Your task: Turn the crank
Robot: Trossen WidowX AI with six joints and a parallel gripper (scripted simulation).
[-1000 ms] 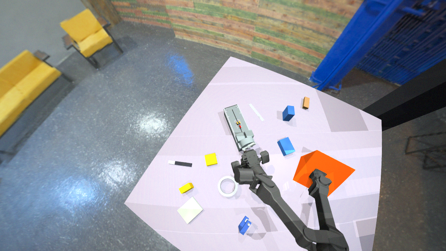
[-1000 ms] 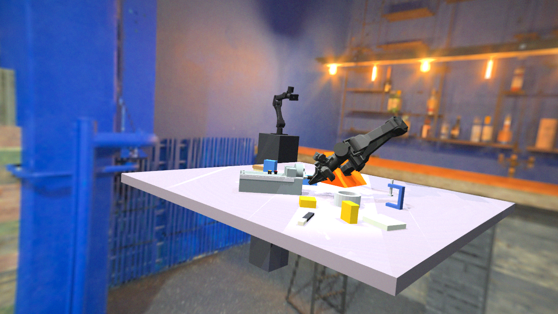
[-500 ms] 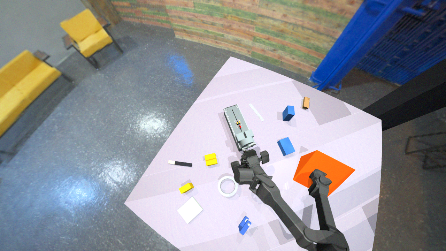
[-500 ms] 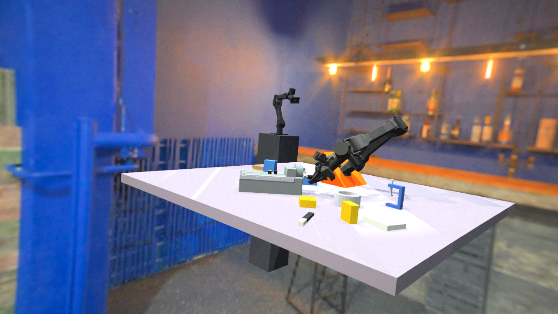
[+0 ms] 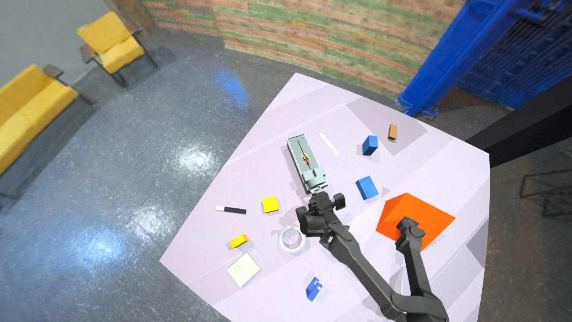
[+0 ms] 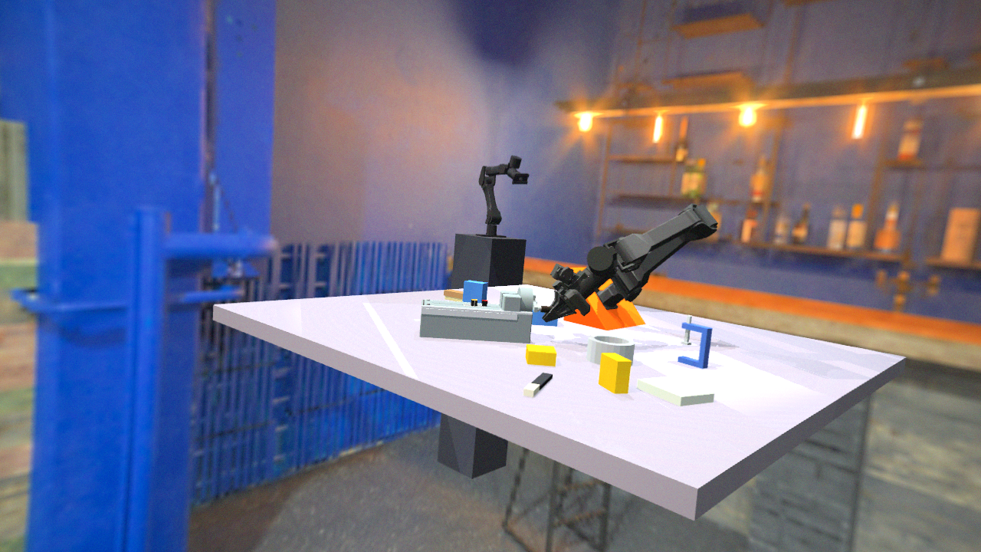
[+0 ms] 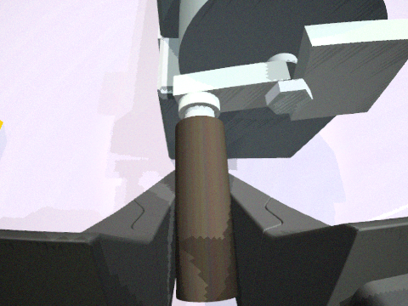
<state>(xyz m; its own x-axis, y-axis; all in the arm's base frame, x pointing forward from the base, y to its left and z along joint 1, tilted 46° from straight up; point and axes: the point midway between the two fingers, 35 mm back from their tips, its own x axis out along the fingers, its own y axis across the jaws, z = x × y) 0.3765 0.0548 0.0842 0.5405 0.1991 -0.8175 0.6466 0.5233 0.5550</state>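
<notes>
Handle: brown smooth cylinder (image 7: 205, 208), grasped by the gripper (image 5: 316, 196) (image 6: 546, 315) (image 7: 197, 179).
Crank: pale, straight-edged arm (image 7: 231, 81), at the machine's end.
Machine: long grey box (image 5: 302, 154) (image 6: 474, 325), on the table near the gripper.
Pointer: red (image 5: 308, 162) (image 6: 483, 302), beside the brass marks (image 5: 305, 157) (image 6: 474, 302), off level, crank side.
Ring: smooth, pale, round (image 5: 281, 245) (image 6: 592, 351).
Wedge: orange, angular (image 5: 434, 218) (image 6: 582, 317).
Table: pale lilac, thick-edged (image 5: 199, 256) (image 6: 480, 418).
Floor: glossy grey (image 5: 160, 120).
Wall: weathered planks (image 5: 279, 31).
</notes>
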